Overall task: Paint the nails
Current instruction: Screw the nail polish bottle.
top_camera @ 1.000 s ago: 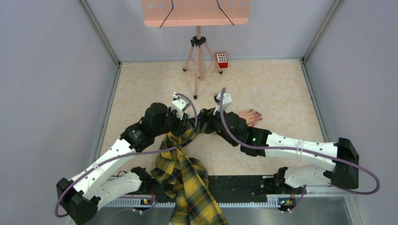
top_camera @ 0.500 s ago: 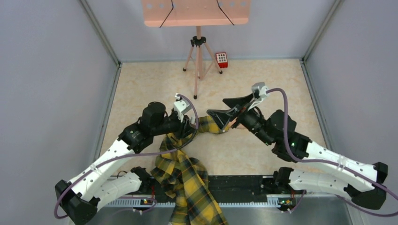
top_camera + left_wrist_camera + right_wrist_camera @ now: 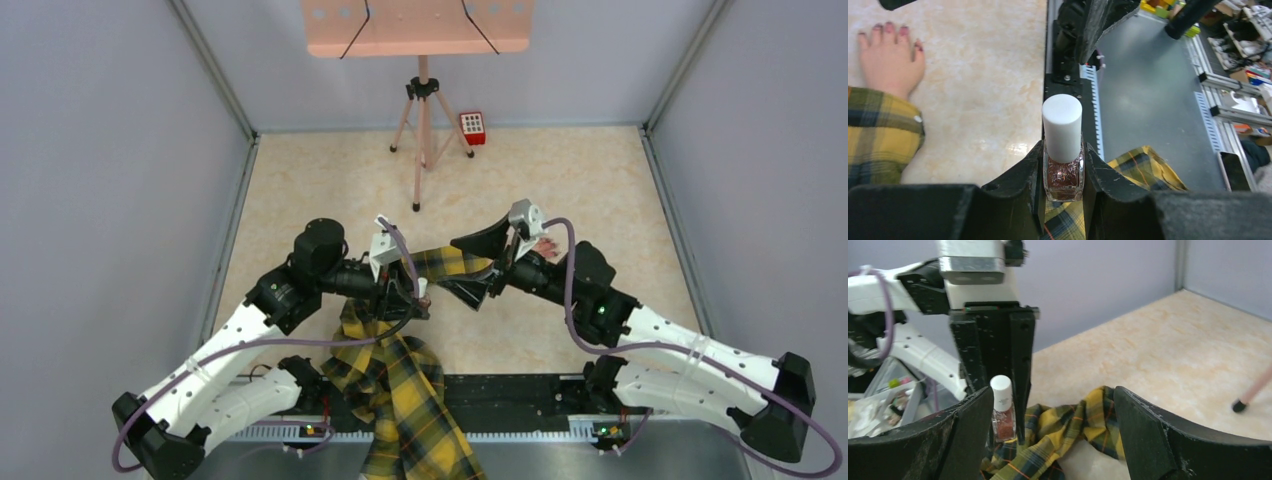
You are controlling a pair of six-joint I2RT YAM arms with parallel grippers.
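Observation:
My left gripper (image 3: 1064, 150) is shut on a small nail polish bottle (image 3: 1064, 172) with a white cap and glittery red-brown polish, held upright over the yellow-black plaid sleeve (image 3: 450, 262). The pale mannequin hand (image 3: 890, 57) lies flat on the table, and its dark red nails (image 3: 888, 27) show in the left wrist view. In the top view the hand (image 3: 545, 246) is mostly hidden behind my right arm. My right gripper (image 3: 475, 268) is open, facing the bottle (image 3: 1002, 412) from the right above the sleeve (image 3: 1073, 425), with nothing between its fingers.
A pink tripod (image 3: 423, 130) carrying a pink board (image 3: 415, 25) stands at the back, with a small red keypad box (image 3: 472, 127) beside it. Plaid cloth (image 3: 400, 390) hangs over the black rail (image 3: 520, 400) at the near edge. Grey walls close in the table.
My right gripper drew away from the left gripper, opened wide and swung right, then came back left toward the bottle. The left gripper drew slightly nearer, still holding the bottle.

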